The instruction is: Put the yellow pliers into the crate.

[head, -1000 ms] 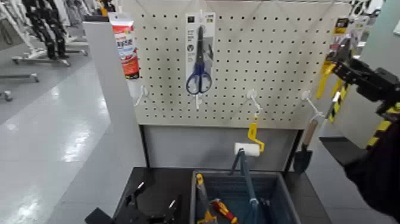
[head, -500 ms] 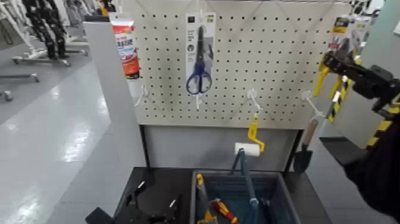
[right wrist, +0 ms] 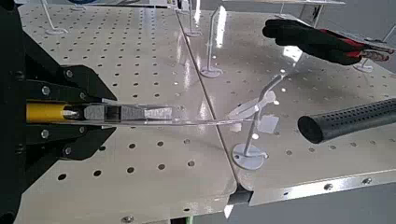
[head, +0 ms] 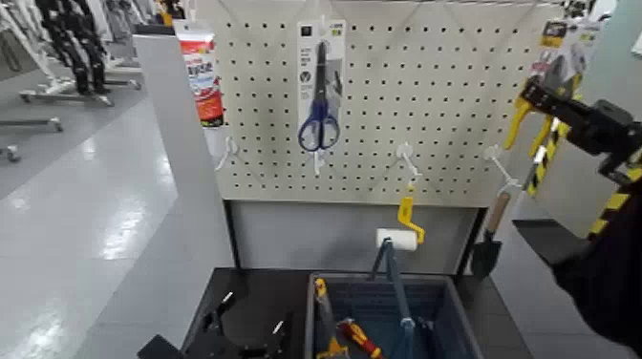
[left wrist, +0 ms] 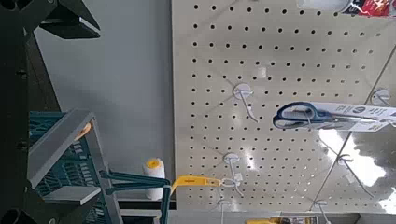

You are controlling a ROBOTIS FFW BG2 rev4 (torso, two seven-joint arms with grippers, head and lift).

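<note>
The yellow pliers (head: 519,119), on a white and clear card, hang on their hook at the right edge of the pegboard. My right gripper (head: 541,95) is shut on them. In the right wrist view the fingers (right wrist: 65,89) clamp the card, with a yellow handle (right wrist: 42,112) and the dark jaws between them. The dark blue-grey crate (head: 382,280) stands low in front of the board, well below and left of the pliers. It also shows in the left wrist view (left wrist: 61,149). My left gripper (head: 244,329) is parked low, left of the crate, fingers apart.
The pegboard (head: 449,95) holds carded blue scissors (head: 318,95), a red-and-white tube (head: 201,76), bare hooks and a trowel (head: 489,239). A yellow-handled paint roller (head: 401,234) stands over the crate. A red-and-yellow tool (head: 358,336) lies inside. A yellow-black striped panel (head: 611,205) is at the right.
My right gripper has closed on the pliers at the board's right edge. The left arm has not moved.
</note>
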